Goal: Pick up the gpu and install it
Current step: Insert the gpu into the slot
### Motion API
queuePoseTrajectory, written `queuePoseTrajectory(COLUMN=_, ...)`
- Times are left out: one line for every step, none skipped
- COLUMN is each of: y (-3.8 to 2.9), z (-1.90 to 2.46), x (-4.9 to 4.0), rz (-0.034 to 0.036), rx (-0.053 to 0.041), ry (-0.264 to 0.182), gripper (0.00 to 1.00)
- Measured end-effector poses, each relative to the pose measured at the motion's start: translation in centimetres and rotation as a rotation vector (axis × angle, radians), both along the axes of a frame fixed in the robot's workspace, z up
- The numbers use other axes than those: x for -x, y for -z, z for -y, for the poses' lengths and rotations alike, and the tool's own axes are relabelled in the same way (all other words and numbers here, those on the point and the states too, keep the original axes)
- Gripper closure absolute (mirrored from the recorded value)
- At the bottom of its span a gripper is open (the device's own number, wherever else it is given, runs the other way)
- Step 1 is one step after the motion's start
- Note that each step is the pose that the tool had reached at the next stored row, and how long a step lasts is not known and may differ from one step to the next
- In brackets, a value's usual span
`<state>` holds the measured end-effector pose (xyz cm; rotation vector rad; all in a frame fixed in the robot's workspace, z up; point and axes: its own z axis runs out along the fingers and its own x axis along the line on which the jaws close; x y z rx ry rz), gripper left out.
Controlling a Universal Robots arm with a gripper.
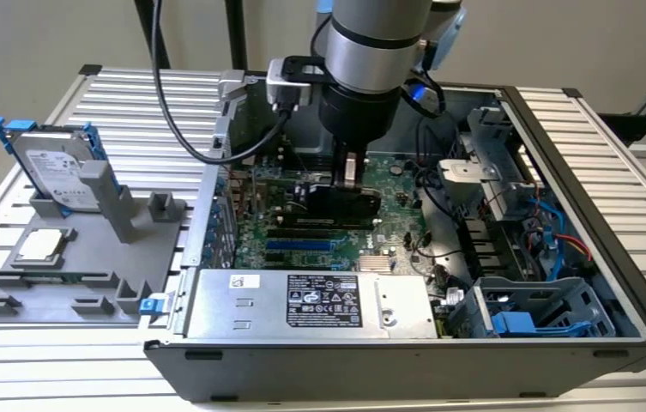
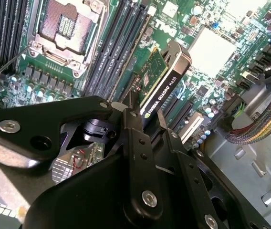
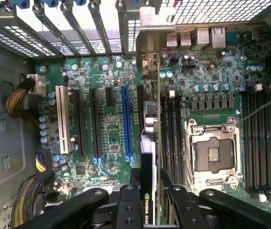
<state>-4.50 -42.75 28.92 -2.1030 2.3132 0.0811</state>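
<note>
The gpu point(image 1: 341, 206) stands on edge inside the open computer case, low over the motherboard's expansion slots, black cooler toward the exterior view's front. My gripper point(image 1: 346, 182) reaches straight down from above and is shut on the card's upper edge. In the second wrist view the gpu point(image 2: 163, 81) shows its green board and black cooler between my two fingers point(image 2: 131, 119). In the first wrist view the gpu point(image 3: 150, 138) is seen edge-on beside the blue slot point(image 3: 126, 119), and my gripper point(image 3: 150, 191) clamps it. Whether the card sits in a slot I cannot tell.
The case point(image 1: 597, 154) walls surround the arm. A power supply point(image 1: 311, 300) lies along its front and cables point(image 1: 552, 232) crowd the exterior view's right. The open CPU socket point(image 3: 214, 152) lies beside the card. Outside, a grey fixture point(image 1: 128, 249) holds a hard drive point(image 1: 59, 167) and a CPU chip point(image 1: 42, 245).
</note>
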Motion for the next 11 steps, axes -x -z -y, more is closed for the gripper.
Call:
queuePoseTrajectory(y=0.02, z=0.04, x=0.01, rz=0.0000, rx=-0.0001, ry=0.000, gripper=1.00)
queuePoseTrajectory(y=0.04, z=0.07, x=0.02, rz=0.0000, rx=0.0000, ry=0.000, gripper=1.00)
queuePoseTrajectory(y=0.07, z=0.11, x=0.03, rz=-0.0001, rx=0.0001, ry=0.000, gripper=1.00)
queuePoseTrajectory(y=0.09, z=0.16, x=0.04, rz=-0.0001, rx=0.0001, ry=0.000, gripper=1.00)
queuePoseTrajectory(y=0.13, z=0.19, x=0.06, rz=0.0001, rx=-0.0001, ry=0.000, gripper=1.00)
queuePoseTrajectory(y=0.17, z=0.22, x=0.07, rz=0.0001, rx=-0.0002, ry=0.000, gripper=1.00)
queuePoseTrajectory(y=0.20, z=0.25, x=0.08, rz=0.0000, rx=-0.0001, ry=0.000, gripper=1.00)
queuePoseTrajectory(y=0.22, z=0.29, x=0.10, rz=-0.0001, rx=0.0001, ry=0.000, gripper=1.00)
queuePoseTrajectory(y=0.24, z=0.32, x=0.11, rz=0.0000, rx=0.0001, ry=0.000, gripper=1.00)
queuePoseTrajectory(y=0.27, z=0.36, x=0.12, rz=-0.0001, rx=0.0001, ry=0.000, gripper=1.00)
queuePoseTrajectory(y=0.30, z=0.39, x=0.14, rz=0.0000, rx=0.0000, ry=0.000, gripper=1.00)
